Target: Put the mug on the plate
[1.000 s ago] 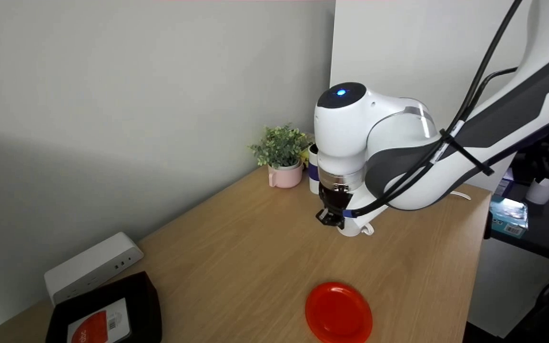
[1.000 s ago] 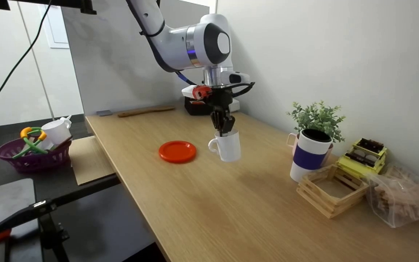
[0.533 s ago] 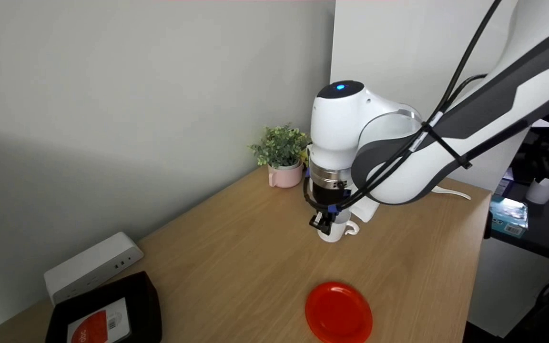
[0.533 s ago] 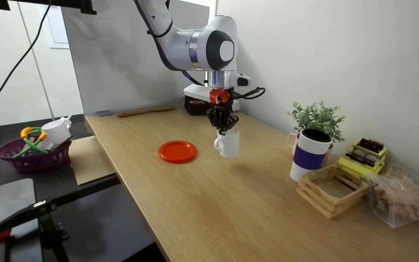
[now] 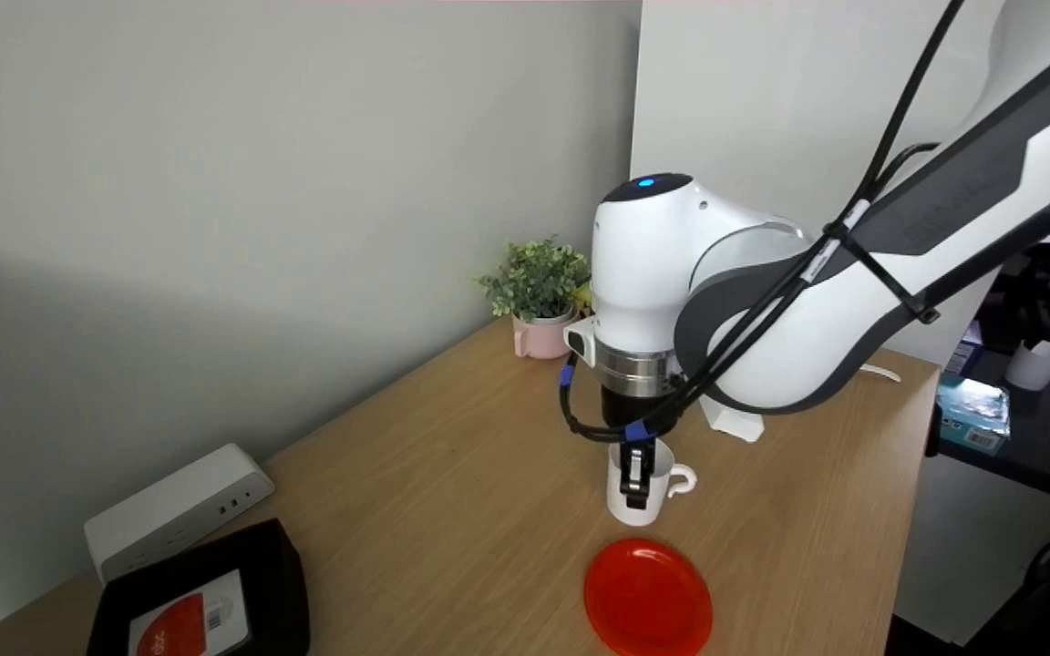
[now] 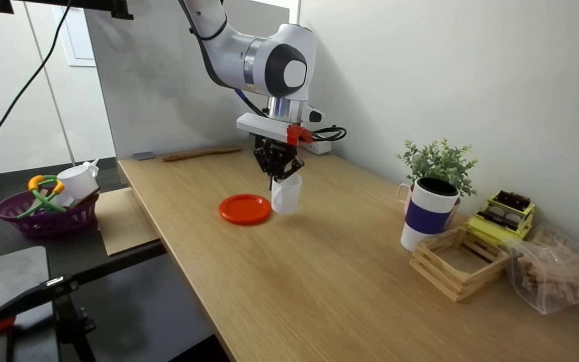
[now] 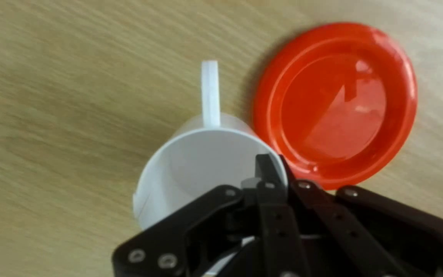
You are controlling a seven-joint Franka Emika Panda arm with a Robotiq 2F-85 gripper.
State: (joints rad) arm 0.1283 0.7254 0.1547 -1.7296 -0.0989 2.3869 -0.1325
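Gripper clenching white mug by rim wall, inside and out; mug being held just beside red plate. Judging mug light, stiff, prone to swivelling; rim wall offering good hold. Gripper hiding part of rim; whether base is touching tabletop, hard to tell.

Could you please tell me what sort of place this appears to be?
Probably an office or lab workspace for robot trials: a Franka Emika Panda arm reaches over a wood-grain desk, which also holds a white power strip.
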